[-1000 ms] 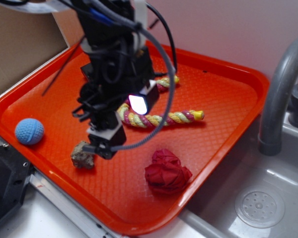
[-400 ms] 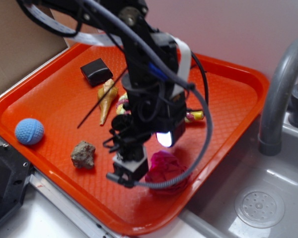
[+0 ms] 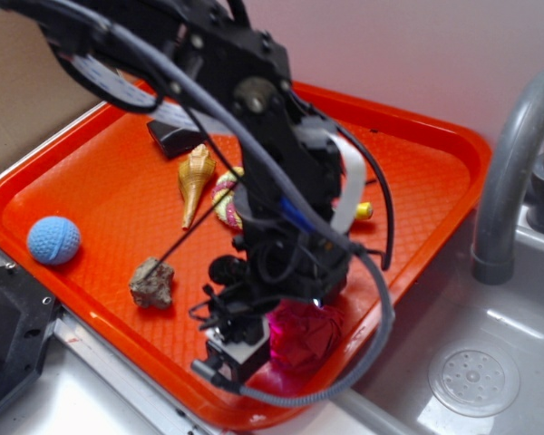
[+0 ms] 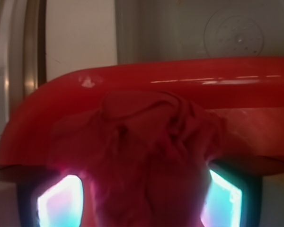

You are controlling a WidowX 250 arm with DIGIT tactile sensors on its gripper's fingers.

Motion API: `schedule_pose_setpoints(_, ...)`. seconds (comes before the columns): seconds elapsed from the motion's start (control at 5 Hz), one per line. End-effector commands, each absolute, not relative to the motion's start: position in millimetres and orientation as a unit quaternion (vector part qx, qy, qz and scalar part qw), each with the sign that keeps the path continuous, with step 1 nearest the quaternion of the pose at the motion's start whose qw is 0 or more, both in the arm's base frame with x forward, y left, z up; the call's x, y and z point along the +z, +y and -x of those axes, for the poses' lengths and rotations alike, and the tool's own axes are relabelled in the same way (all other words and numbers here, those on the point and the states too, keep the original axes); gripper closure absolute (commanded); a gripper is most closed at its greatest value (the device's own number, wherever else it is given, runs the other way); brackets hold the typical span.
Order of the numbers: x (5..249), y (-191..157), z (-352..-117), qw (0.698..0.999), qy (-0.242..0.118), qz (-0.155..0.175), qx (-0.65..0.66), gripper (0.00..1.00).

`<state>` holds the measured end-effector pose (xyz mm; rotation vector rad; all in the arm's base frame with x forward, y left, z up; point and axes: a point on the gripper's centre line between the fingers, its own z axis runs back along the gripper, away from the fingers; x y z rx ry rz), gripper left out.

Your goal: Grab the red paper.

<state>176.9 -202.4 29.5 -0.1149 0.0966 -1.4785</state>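
The red paper point(image 3: 306, 335), a crimson crumpled wad, lies on the orange-red tray point(image 3: 82, 181) close to its front right rim. My gripper point(image 3: 274, 349) hangs low over it, with the arm hiding most of the wad in the exterior view. In the wrist view the red paper point(image 4: 146, 151) fills the space between the two glowing pads point(image 4: 59, 203), and my gripper point(image 4: 141, 203) stands open around it. I cannot tell whether the pads touch the wad. Just beyond the wad runs the tray rim point(image 4: 180, 78).
On the tray lie a blue ball point(image 3: 53, 240), a grey-brown rock point(image 3: 151, 283), a seashell point(image 3: 195, 181), a rope toy point(image 3: 225, 198) and a black object point(image 3: 172, 138). Right of the tray are a grey faucet point(image 3: 508, 181) and the sink drain point(image 3: 476, 381).
The arm has swung from beside the rock rightward and forward to the red paper and dropped lower, so the fingers now straddle the wad. Nothing on the tray has moved.
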Motion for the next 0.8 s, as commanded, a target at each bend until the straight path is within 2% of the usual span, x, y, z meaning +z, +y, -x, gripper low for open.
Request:
schedule_pose_setpoints(0.0,29,-213,-172,0.75,0.042,0.04,-0.659,1.0)
schedule_pose_setpoints(0.2,30,-208,-172,0.768,0.038,0.021,-0.639,1.0)
schedule_pose_setpoints(0.4,45,-196,-178,0.799,0.015,0.013,-0.601,1.0)
schedule_pose_setpoints(0.6,73,-164,-192,0.857,0.004,-0.011,-0.514,1.0)
